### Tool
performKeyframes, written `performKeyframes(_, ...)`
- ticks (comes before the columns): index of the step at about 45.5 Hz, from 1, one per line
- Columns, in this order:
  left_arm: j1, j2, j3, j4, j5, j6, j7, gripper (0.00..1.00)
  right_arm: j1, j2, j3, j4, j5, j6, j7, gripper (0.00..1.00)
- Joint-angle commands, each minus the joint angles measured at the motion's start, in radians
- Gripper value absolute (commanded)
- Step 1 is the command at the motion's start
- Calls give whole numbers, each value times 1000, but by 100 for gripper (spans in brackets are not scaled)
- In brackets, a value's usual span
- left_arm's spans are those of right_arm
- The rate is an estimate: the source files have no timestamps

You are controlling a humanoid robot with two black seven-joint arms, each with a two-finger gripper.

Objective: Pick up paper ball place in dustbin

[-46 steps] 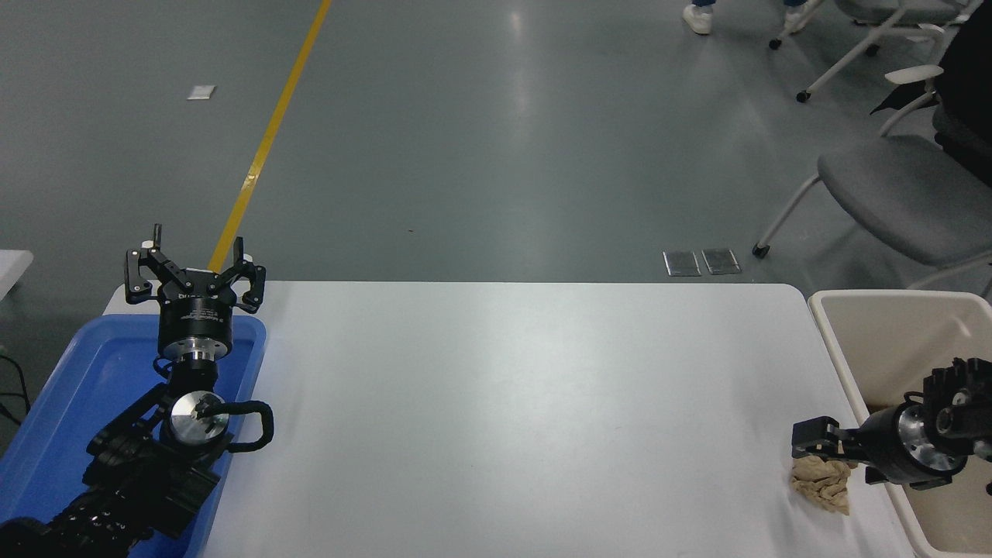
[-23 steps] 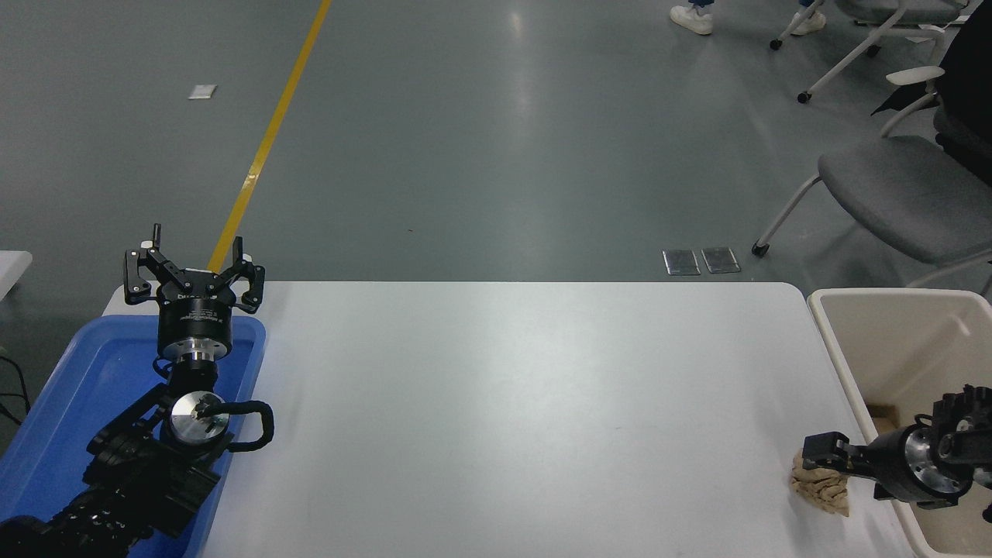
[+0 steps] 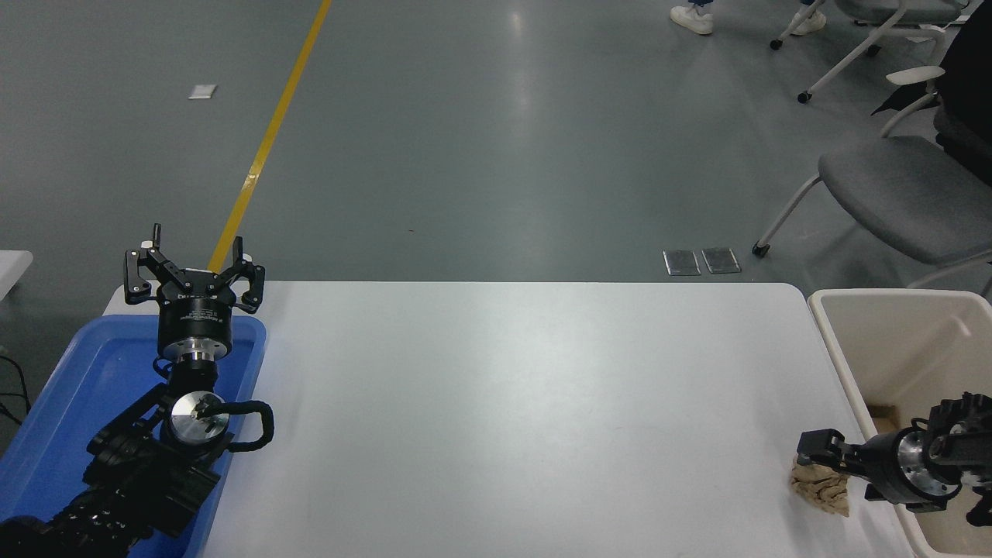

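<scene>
A wide white rectangular worktop (image 3: 496, 403) with rounded far corners fills the lower half of the view, with grey floor beyond it. Off its right edge stands the dustbin (image 3: 833, 345), a large rectangular cream-beige plastic bin with a thick rounded rim and an open top. At the left edge sits a shallow blue plastic tray (image 3: 70, 387), and above it the left gripper (image 3: 194, 267) is parked with its black fingers spread wide and nothing between them. The right gripper (image 3: 814, 457) comes in low from the right, crossing the near wall of the dustbin, and its tip sits right at the top of the paper ball (image 3: 821, 490), a wrinkly, lumpy wad of tan-beige paper. The paper ball lies on the worktop near the front right corner, just beside the dustbin's rim. Only one dark fingertip shows, but the right gripper is spread, not yet pinching the paper. The wad looks light, soft and easily crushed, likely to deform rather than slip, so a grip across its bulky middle seems safest. Room is tight on the right, where rim and worktop edge sit close; a lift must clear the rim before moving over the opening. To the left the worktop offers broad open space.
</scene>
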Motion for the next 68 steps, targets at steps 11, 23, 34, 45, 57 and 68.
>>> performKeyframes(11,0,0,0,0,2,0,0,99,-21,10,61,-7,6,-33,3,16)
performKeyframes(23,0,0,0,0,0,0,0,99,-13,5,61,-4,-11,-66,9,0)
performKeyframes(34,-2,0,0,0,2,0,0,99,103,-116,53,96,-106,-32,13,0)
performKeyframes(45,0,0,0,0,0,0,0,99,453,-242,-91,310,-252,121,30,0)
performKeyframes(57,0,0,0,0,0,0,0,99,1103,-73,-565,650,-263,189,122,0)
performKeyframes(68,0,0,0,0,0,0,0,99,1413,16,-594,690,-261,419,179,0)
